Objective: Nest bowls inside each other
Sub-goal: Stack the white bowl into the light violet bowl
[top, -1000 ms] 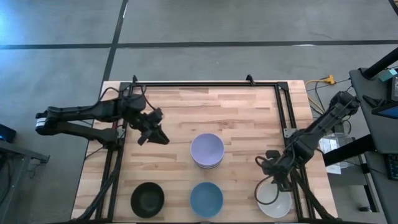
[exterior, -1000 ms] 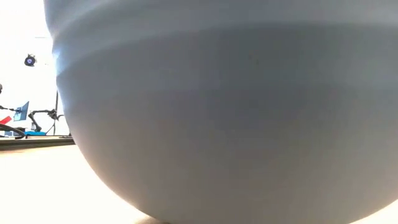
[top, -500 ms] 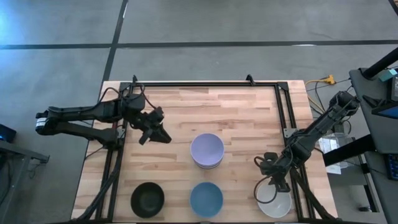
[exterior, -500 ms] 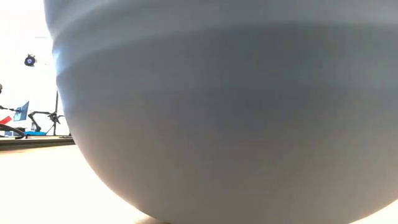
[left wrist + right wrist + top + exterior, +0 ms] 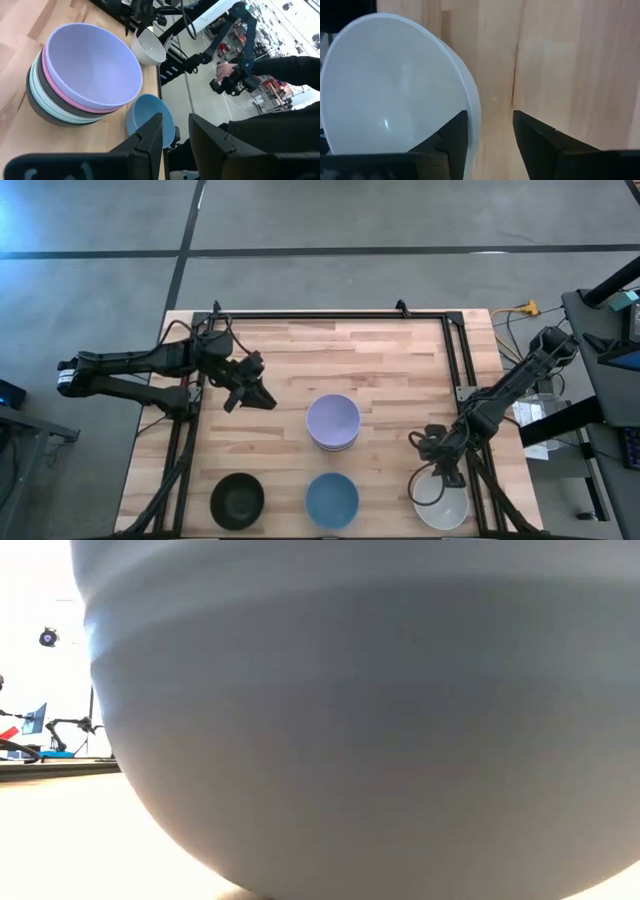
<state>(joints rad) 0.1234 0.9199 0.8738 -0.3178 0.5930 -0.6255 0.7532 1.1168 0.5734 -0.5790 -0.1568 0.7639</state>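
A stack of nested bowls with the lavender one on top [image 5: 333, 422] [image 5: 90, 70] sits mid-table. On the table near the near edge stand three single bowls: black [image 5: 238, 500], blue [image 5: 331, 500] [image 5: 150, 117] and white [image 5: 440, 502] [image 5: 385, 85]. My right gripper [image 5: 438, 470] [image 5: 490, 135] is open and low over the white bowl's far rim, with one finger over the inside and one over the table. My left gripper [image 5: 252, 397] [image 5: 176, 137] is open and hangs above the table, left of the stack. My right gripper straddles the white bowl's far rim [image 5: 472, 107] from above, slanting in from the far right. One finger [image 5: 452, 132] is on the inner side and the other [image 5: 535, 132] is outside. I cannot tell whether either finger touches the rim. The bowl rests on the table.
The blue bowl's wall [image 5: 350, 740] fills the low view. A black frame rail [image 5: 330, 316] runs round the table's far and side edges. Bare wood [image 5: 370, 355] lies on the far half. Beyond the table a person [image 5: 280, 65] holds control handles.
My right gripper has come down slightly, onto the white bowl's far rim. The bowls and my left arm have kept still.
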